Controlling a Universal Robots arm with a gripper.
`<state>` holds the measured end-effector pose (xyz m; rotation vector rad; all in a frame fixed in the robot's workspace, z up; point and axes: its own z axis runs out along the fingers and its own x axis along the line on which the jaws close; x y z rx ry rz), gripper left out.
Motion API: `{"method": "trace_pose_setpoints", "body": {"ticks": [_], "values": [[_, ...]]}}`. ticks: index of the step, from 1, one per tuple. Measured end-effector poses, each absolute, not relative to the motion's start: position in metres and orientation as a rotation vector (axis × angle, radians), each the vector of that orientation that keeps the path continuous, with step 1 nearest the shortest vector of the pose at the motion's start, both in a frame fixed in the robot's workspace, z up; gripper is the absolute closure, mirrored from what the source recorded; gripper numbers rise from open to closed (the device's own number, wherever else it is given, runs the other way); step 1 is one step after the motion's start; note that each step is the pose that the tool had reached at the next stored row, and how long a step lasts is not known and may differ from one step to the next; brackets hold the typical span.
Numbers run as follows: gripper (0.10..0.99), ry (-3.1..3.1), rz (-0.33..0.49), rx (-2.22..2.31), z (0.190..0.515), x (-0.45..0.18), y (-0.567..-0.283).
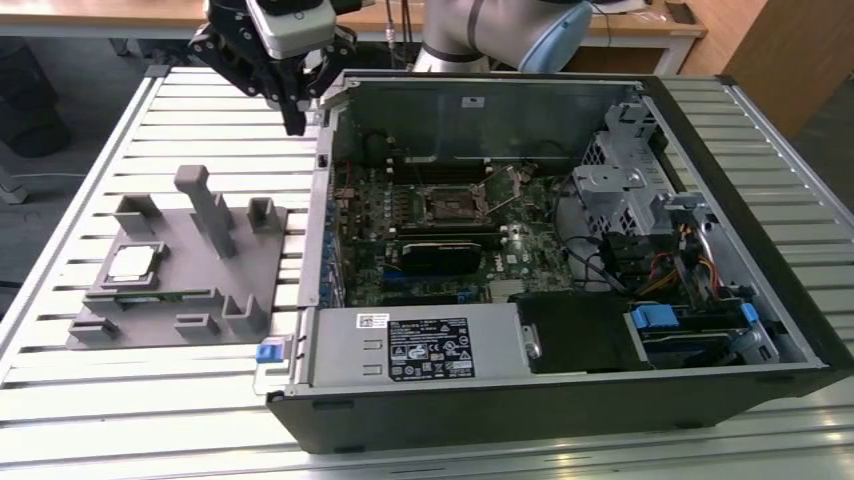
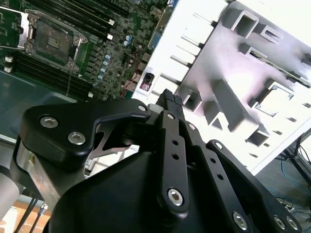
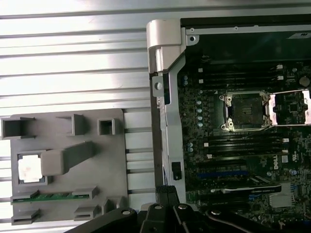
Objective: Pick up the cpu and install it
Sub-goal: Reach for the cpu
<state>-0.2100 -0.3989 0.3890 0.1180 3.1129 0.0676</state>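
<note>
The cpu (image 1: 131,262) is a small silver square lying flat in a pocket of the grey fixture (image 1: 187,290), on the exterior view's left; the first wrist view also has this cpu (image 3: 29,167) in its pocket. My gripper (image 1: 294,122) hangs above the table between the fixture and the open computer case's back corner, well away from the cpu. Its fingers meet at the tip, shut on nothing, in both wrist views (image 2: 169,98) (image 3: 167,193). The motherboard socket (image 1: 447,205) (image 3: 244,112) lies bare, its metal retention frame (image 3: 291,108) swung open beside it.
The open computer case (image 1: 747,330) lies on a slatted metal table (image 1: 107,400). A tall post rises from the fixture beside the cpu, and a green memory stick (image 3: 51,196) sits in a slot. The case wall (image 3: 160,87) stands between fixture and motherboard.
</note>
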Motion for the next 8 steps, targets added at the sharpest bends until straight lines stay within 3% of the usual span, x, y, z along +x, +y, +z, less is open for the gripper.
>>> {"method": "trace_pose_setpoints", "body": {"ticks": [8], "values": [[0.98,3.113,0.068,0.118,0.3883,-0.2187,-0.3989]]}}
